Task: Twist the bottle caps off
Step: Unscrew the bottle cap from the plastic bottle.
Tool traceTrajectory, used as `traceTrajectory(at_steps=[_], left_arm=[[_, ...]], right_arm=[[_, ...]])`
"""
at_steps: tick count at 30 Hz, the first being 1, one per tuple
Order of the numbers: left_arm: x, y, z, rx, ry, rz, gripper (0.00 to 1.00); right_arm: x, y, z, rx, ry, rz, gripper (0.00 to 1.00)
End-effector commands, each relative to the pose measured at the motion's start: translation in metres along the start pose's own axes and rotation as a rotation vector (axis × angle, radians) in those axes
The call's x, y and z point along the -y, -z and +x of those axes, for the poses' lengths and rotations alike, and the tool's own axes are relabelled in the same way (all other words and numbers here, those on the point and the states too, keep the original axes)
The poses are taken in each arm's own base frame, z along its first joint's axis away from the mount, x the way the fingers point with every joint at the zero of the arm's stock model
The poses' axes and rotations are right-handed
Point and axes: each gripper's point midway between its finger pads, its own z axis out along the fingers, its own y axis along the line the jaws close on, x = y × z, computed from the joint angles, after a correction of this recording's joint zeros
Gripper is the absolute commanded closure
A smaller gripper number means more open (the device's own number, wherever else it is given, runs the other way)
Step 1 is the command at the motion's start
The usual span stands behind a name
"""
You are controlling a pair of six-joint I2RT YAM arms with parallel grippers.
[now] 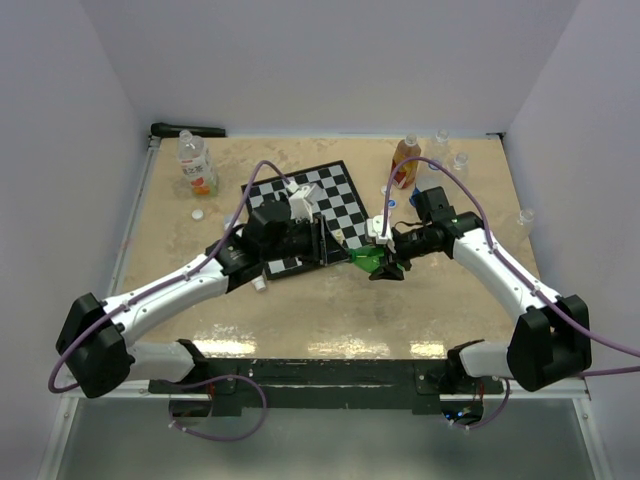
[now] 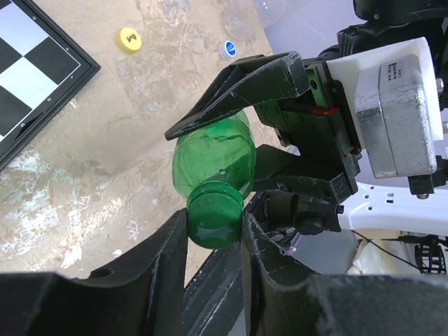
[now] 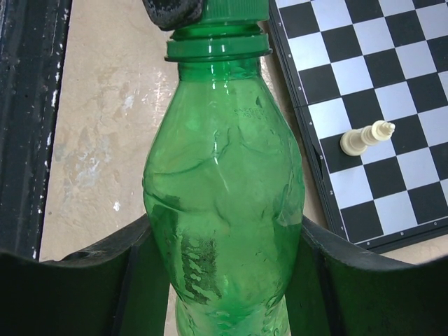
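A green bottle (image 1: 366,262) is tilted, cap end higher, between my two grippers above the table. My right gripper (image 3: 224,280) is shut on the bottle's body (image 3: 224,203), one finger on each side. It also shows in the left wrist view, where the right fingers (image 2: 238,91) clamp the bottle (image 2: 213,159). My left gripper (image 2: 215,227) is opening around the bottle's green cap (image 2: 215,218). In the top view the left gripper (image 1: 337,254) meets the right gripper (image 1: 386,264) beside the chessboard's right edge. The cap sits on the bottle's neck (image 3: 218,43).
A chessboard (image 1: 300,215) with a white piece (image 3: 365,138) lies mid-table. A clear bottle (image 1: 197,163) stands back left with a white cap (image 1: 199,213) near it. An orange-labelled bottle (image 1: 405,162) stands back right. A yellow cap (image 2: 129,40) and a blue cap (image 2: 227,49) lie loose.
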Motion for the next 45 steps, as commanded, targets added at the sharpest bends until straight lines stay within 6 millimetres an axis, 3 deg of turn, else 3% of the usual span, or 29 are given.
traceTrajectory(at_steps=[1,3,5,9,20,27,35,45], left_arm=[[0.016,0.016,-0.036,0.133,-0.041,0.014,0.55],[0.018,0.019,-0.037,0.132,-0.074,0.02,0.35],[0.017,0.024,-0.041,0.133,-0.12,0.015,0.22],[0.019,0.038,-0.051,0.168,-0.246,0.018,0.11],[0.019,0.071,-0.071,0.269,-0.651,-0.017,0.08],[0.034,0.083,-0.079,0.355,-0.943,0.049,0.07],[0.04,0.088,-0.058,0.384,-1.228,0.172,0.06],[0.036,0.074,-0.048,0.357,-1.349,0.225,0.05]], right_arm=[[-0.002,0.005,-0.001,-0.013,0.006,-0.003,0.97],[-0.002,0.005,0.0,-0.013,0.004,-0.005,0.97],[-0.001,0.006,0.0,-0.015,0.005,-0.001,0.97],[-0.002,0.005,0.0,-0.016,0.005,-0.003,0.97],[-0.002,0.005,0.0,-0.014,0.005,-0.004,0.97],[-0.002,0.005,0.001,-0.017,0.003,-0.005,0.97],[-0.002,0.005,0.001,-0.017,0.002,-0.006,0.97],[-0.002,0.005,0.001,-0.018,0.0,-0.006,0.97]])
